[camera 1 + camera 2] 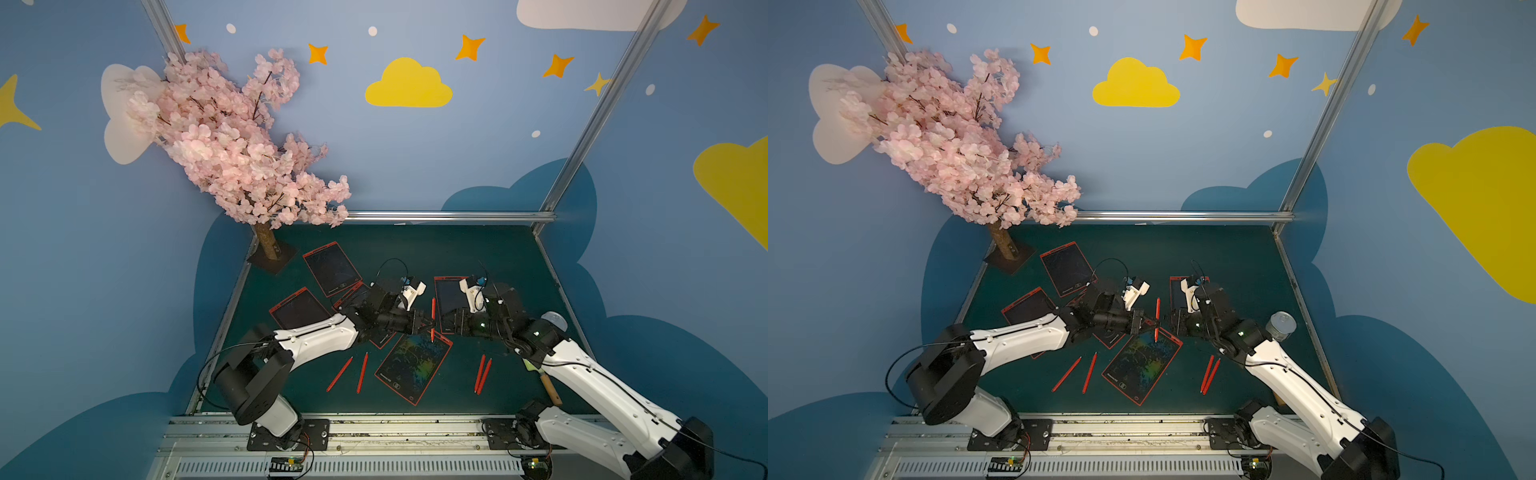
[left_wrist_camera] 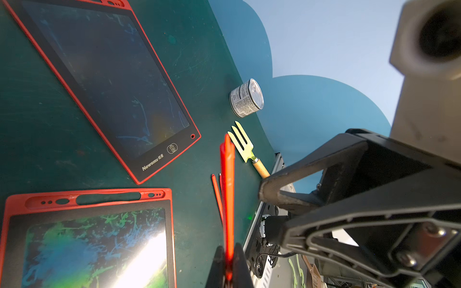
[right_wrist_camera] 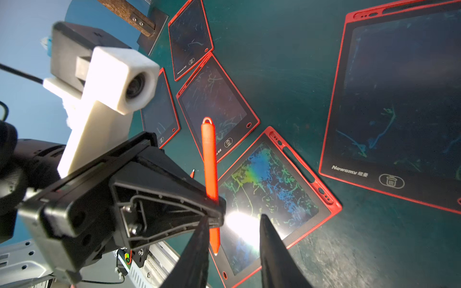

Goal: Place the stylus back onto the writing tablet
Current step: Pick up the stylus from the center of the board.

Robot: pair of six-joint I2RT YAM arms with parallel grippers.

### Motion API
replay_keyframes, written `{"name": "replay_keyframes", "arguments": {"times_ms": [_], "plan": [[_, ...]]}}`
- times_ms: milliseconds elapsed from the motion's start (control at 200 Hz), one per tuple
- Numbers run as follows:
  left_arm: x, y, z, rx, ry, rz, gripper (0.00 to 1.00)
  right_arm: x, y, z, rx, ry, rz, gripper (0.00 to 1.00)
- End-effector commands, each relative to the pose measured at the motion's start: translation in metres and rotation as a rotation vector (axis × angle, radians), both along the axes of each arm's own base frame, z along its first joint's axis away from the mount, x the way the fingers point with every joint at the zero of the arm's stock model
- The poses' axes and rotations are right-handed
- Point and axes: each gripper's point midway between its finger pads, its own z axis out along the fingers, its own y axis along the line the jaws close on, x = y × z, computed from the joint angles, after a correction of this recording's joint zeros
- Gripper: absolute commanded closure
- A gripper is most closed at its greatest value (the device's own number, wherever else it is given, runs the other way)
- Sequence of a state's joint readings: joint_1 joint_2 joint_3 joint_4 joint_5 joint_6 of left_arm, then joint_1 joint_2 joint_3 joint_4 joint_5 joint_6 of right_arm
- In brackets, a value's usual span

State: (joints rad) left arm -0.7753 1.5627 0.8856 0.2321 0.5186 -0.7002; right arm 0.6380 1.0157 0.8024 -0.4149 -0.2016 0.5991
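Observation:
My left gripper (image 1: 426,326) (image 2: 229,261) is shut on a red stylus (image 1: 433,318) (image 1: 1157,318) (image 2: 229,187) (image 3: 209,162). It holds the stylus in the air above the top edge of the writing tablet (image 1: 409,365) (image 1: 1138,365) (image 2: 94,244) (image 3: 269,182), whose screen is covered in coloured scribbles. My right gripper (image 1: 444,322) (image 3: 233,219) faces the left one from the other side. Its jaws stand apart, and the stylus tip sits just beyond them.
Other red-framed tablets (image 1: 331,268) (image 1: 299,307) (image 1: 449,291) lie further back. Loose red styluses (image 1: 339,374) (image 1: 362,372) (image 1: 482,374) lie near the front. A tin can (image 1: 1281,326) (image 2: 247,98) and a fork (image 2: 243,143) are at the right edge, and a blossom tree (image 1: 232,141) stands back left.

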Motion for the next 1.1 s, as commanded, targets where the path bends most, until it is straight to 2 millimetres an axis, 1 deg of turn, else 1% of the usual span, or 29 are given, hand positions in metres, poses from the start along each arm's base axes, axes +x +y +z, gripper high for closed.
{"name": "replay_keyframes", "arguments": {"times_ms": [0, 150, 300, 696, 836, 1091], "plan": [[-0.003, 0.002, 0.006, -0.009, -0.028, -0.001, 0.98, 0.008, 0.011, 0.020, 0.033, -0.035, 0.006, 0.68], [-0.005, 0.004, 0.002, 0.006, -0.030, -0.010, 0.98, 0.011, 0.015, 0.020, 0.033, -0.037, 0.003, 0.70], [-0.005, 0.007, 0.004, 0.001, -0.041, -0.001, 0.98, 0.013, 0.019, 0.017, 0.020, -0.025, 0.003, 0.71], [-0.010, 0.004, 0.003, -0.004, -0.046, -0.003, 0.98, 0.015, 0.028, 0.013, 0.006, -0.013, 0.019, 0.73], [-0.011, 0.003, 0.004, -0.008, -0.050, 0.001, 0.98, 0.015, 0.029, 0.009, -0.006, -0.002, 0.021, 0.73], [-0.013, 0.001, 0.003, 0.000, -0.058, -0.003, 0.98, 0.017, 0.034, 0.005, -0.021, 0.006, 0.024, 0.77]]}}
